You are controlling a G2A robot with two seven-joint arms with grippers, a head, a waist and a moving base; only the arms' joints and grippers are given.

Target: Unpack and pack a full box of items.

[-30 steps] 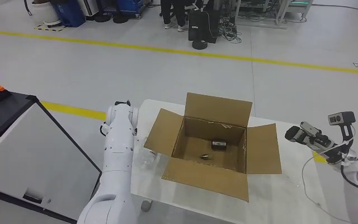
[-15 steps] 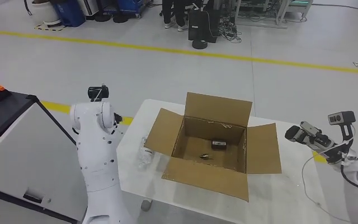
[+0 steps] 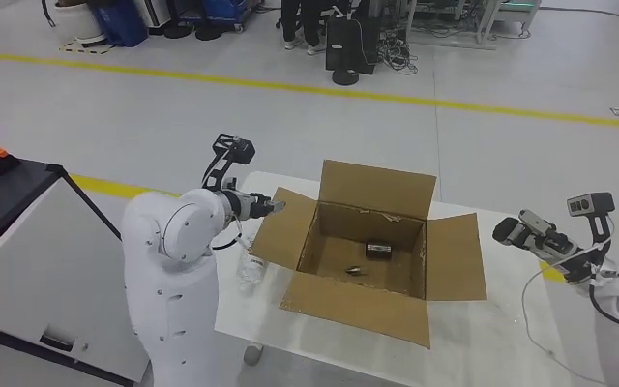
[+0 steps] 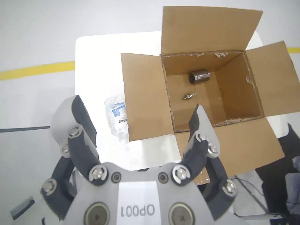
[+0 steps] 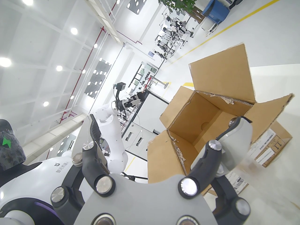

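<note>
An open cardboard box (image 3: 372, 253) stands on the white table (image 3: 484, 334) with all flaps folded out. On its floor lie a dark metal cylinder (image 3: 377, 250) (image 4: 199, 77) and a small metal bolt (image 3: 354, 270) (image 4: 189, 96). A clear plastic bottle (image 3: 251, 268) (image 4: 116, 118) lies on the table beside the box's left flap. My left gripper (image 3: 266, 205) (image 4: 138, 118) hangs open and empty high above that flap, looking down into the box (image 4: 211, 94). My right gripper (image 3: 505, 230) (image 5: 167, 129) stands open and empty off the box's right flap, facing the box (image 5: 206, 118).
The table's front right part lies bare. The upright back flap (image 3: 379, 189) rises above the box's rim. A dark-edged white cabinet (image 3: 58, 261) stands left of the table. The floor behind carries yellow lines.
My left arm swung up from along the table's left edge, out to the side, then round toward the box, bringing its gripper above the left flap. The right arm, box and bottle stayed still.
</note>
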